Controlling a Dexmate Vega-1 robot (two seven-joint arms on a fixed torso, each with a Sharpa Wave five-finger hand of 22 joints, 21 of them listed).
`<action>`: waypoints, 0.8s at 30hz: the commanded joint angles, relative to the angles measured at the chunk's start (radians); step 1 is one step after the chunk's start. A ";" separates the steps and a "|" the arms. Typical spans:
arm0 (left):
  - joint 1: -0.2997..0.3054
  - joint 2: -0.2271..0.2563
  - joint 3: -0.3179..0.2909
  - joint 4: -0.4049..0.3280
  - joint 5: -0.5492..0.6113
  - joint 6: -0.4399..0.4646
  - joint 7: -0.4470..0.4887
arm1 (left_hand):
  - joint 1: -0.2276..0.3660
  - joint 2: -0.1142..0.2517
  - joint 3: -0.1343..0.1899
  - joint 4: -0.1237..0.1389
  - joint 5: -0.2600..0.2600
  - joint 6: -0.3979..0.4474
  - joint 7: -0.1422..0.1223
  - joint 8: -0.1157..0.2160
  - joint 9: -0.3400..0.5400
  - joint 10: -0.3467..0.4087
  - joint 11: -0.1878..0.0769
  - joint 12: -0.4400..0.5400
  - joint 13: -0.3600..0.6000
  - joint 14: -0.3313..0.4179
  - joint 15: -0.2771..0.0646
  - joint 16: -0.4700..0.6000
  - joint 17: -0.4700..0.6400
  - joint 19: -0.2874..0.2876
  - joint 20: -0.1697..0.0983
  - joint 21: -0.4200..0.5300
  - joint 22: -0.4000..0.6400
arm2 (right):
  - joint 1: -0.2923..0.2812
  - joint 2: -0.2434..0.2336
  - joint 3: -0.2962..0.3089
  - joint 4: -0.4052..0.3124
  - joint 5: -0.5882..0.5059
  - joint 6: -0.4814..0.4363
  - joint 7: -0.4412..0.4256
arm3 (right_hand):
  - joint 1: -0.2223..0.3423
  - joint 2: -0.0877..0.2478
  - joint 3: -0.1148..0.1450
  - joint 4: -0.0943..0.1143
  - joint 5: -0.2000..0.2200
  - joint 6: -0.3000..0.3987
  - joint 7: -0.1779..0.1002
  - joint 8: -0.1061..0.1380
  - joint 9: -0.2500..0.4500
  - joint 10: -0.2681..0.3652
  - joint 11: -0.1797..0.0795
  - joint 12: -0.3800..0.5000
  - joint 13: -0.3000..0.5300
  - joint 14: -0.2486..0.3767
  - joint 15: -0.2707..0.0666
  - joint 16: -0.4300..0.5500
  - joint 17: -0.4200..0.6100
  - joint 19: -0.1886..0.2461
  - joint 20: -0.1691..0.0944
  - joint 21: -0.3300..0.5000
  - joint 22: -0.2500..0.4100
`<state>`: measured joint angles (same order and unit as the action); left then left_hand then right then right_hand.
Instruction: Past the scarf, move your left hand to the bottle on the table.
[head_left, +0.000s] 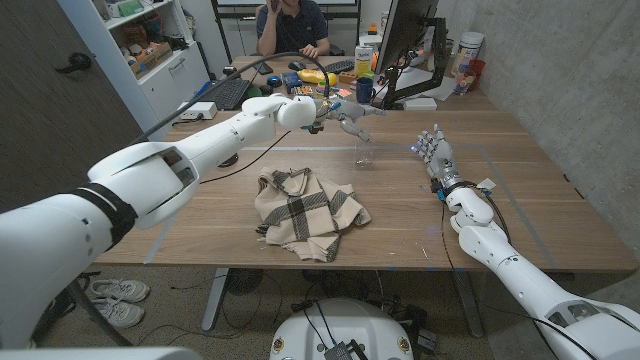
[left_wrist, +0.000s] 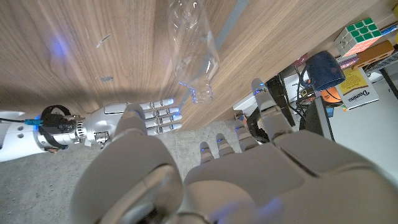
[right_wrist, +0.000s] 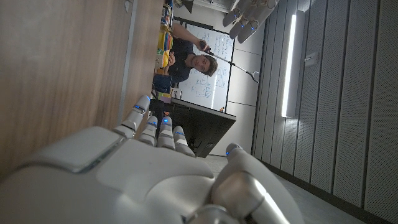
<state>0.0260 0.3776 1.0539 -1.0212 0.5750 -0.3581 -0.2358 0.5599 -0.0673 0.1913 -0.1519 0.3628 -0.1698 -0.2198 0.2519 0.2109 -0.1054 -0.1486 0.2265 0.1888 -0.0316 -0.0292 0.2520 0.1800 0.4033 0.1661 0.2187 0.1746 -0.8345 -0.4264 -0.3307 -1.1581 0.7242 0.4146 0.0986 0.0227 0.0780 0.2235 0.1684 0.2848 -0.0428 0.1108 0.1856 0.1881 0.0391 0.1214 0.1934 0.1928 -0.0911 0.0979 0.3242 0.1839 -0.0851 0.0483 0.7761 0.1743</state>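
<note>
Head view. Wooden table (head_left: 520, 210), long, with pale tape lines on its top. Cream scarf with dark checked stripes (head_left: 308, 212), crumpled in a heap at the near middle of the table. Clear plastic bottle (head_left: 365, 153), upright, standing beyond the scarf toward the far side. White left arm reaching in over the table past the scarf; left hand (head_left: 347, 120) raised in the air above and just behind the bottle, fingers spread, holding nothing, not touching the bottle. Right hand (head_left: 435, 155) in the air above the table well to the right of the bottle, turned on its edge, fingers straight and close together, holding nothing. Behind the table: seated person in a dark shirt (head_left: 292, 25) at a cluttered desk, black keyboard (head_left: 222, 95), black monitor (head_left: 405, 40), dark blue mug (head_left: 364, 90).

Left wrist view. Palm side of the left hand (left_wrist: 249, 168), fingers parted and extended, nothing between them. Clear bottle (left_wrist: 193, 53) ahead of the fingertips with a gap between, seen from above against the wood grain. Right hand (left_wrist: 140, 121) further off at the table's edge, fingers straight and side by side. Blue mug (left_wrist: 324, 70) and multicoloured puzzle cube (left_wrist: 359, 34) at the picture's side.

Right wrist view. Palm side of the right hand (right_wrist: 155, 162) beside the wood surface, fingers straight, close together, thumb apart, empty. Left hand (right_wrist: 245, 15) small in the distance, fingers hanging open. Person (right_wrist: 189, 62) and black monitor (right_wrist: 199, 127) beyond.
</note>
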 joint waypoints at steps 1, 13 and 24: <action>-0.008 -0.015 0.025 -0.004 0.015 0.033 -0.026 | 0.025 0.012 0.015 0.001 0.006 0.004 -0.002 0.015 0.004 0.039 -0.011 0.013 0.002 0.021 -0.018 0.007 0.000 0.017 -0.003 -0.002 0.003 | -0.003 -0.003 0.009 0.009 0.010 0.011 0.013 | -0.008 0.009 -0.003 -0.001 0.006 -0.001 0.007 0.006 0.003 0.006 0.005 0.006 0.005 0.003 0.006 -0.005 0.002 -0.005 0.000 -0.002 0.004; -0.009 -0.017 0.033 -0.024 0.027 0.060 -0.029 | 0.049 0.028 0.025 0.002 0.005 0.045 -0.002 0.028 0.006 0.055 -0.005 0.009 0.004 0.024 -0.035 0.002 0.001 0.017 -0.010 -0.010 0.004 | -0.004 -0.006 0.014 0.020 0.016 0.016 0.025 | -0.009 0.008 -0.008 0.000 0.006 -0.001 0.006 0.006 0.003 0.009 0.009 0.007 0.005 0.004 0.007 -0.006 0.002 -0.004 0.001 -0.005 0.004; -0.006 -0.012 0.034 -0.041 0.031 0.075 -0.039 | 0.061 0.036 0.029 0.002 0.003 0.066 -0.002 0.035 0.007 0.058 -0.002 0.004 0.005 0.024 -0.046 -0.002 0.001 0.019 -0.010 -0.012 0.004 | -0.004 -0.009 0.016 0.019 0.017 0.015 0.028 | -0.011 0.007 -0.012 0.000 0.007 -0.001 0.007 0.006 0.003 0.008 0.008 0.006 0.005 0.004 0.005 -0.007 0.002 -0.003 0.003 -0.008 0.004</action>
<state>0.0179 0.3627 1.0844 -1.0470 0.6001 -0.2990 -0.2670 0.6109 -0.0335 0.2124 -0.1474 0.3628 -0.1154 -0.2195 0.2816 0.2165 -0.0502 -0.1498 0.2345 0.1887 -0.0132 -0.0357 0.2519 0.1794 0.4123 0.1571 0.2069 0.1746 -0.8376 -0.4321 -0.3170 -1.1398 0.7388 0.4299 0.1220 0.0228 0.0780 0.2151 0.1686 0.2848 -0.0428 0.1107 0.1856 0.1881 0.0431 0.1253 0.1934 0.1927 -0.0911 0.0979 0.3173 0.1837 -0.0851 0.0482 0.7684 0.1743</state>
